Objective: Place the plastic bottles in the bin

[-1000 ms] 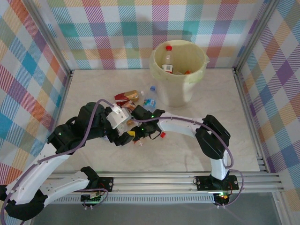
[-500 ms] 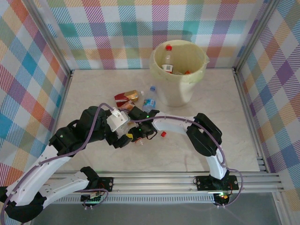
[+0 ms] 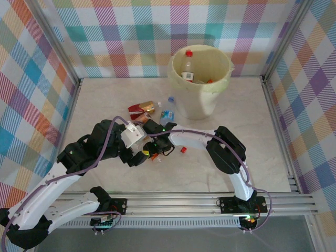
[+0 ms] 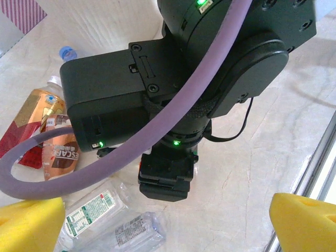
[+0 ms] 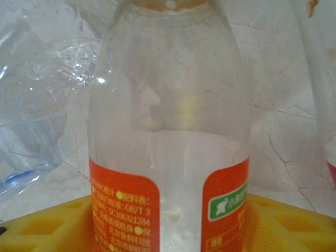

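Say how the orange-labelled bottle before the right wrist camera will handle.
The orange-labelled bottle looks clear and empty, so probably light. Its smooth round wall may slip or roll if nudged. Thin plastic, like the crumpled bottle beside it, likely dents when squeezed.

Bin: one bin [image 3: 201, 107] is counted.
Bottles in the bin: one red-capped bottle [image 3: 187, 65] is made out; the rest cannot be counted.
Bottles on the table, left wrist view: five are counted, namely one gold-and-red bottle [image 4: 31, 113], one brown-labelled bottle [image 4: 59, 155], one green-and-white-labelled bottle [image 4: 93, 209], one crushed clear bottle [image 4: 137, 232] and one marked by its blue cap [image 4: 67, 52].
Right wrist view: one orange-labelled bottle [image 5: 168, 173] is seen.
Small red piece [image 3: 182, 150] on the table: one.
Arms: two are counted, left arm [image 3: 58, 178] and right arm [image 3: 231, 152].
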Controlling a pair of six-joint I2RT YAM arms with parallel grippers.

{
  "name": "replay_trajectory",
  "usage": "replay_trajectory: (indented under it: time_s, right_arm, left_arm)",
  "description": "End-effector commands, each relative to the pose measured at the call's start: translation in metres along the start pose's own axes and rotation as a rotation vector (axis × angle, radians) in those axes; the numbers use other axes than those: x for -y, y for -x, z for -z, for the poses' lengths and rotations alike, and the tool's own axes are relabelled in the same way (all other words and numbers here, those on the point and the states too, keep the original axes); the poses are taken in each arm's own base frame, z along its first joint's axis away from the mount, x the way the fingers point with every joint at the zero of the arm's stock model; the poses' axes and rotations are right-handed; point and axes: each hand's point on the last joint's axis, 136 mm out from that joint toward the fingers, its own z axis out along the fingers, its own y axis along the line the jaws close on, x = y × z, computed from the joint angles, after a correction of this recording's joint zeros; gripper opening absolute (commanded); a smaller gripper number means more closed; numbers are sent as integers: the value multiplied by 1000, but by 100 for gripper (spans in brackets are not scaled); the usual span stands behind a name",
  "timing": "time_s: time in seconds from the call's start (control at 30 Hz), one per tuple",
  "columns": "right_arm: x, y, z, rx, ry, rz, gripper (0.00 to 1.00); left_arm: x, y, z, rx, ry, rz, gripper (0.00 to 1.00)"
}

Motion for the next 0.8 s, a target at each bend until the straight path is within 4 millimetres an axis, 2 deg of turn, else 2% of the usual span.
replay_trajectory:
  time_s: [0.0, 0.23, 0.57, 0.77]
  right_arm:
    - [-3, 1, -1, -1, -1, -1, 63]
    - [1, 5, 14, 39, 7, -12, 57]
    - [-3, 13, 52, 116, 113, -23, 56]
    - [4, 15, 75, 156, 149, -41, 56]
  left_arm:
    - [-3, 3, -2, 23, 13, 16, 100]
    - [-5, 2, -2, 20, 25, 18, 100]
    - [-3, 7, 0, 61, 12, 30, 100]
    - [-5, 10, 0, 71, 24, 41, 100]
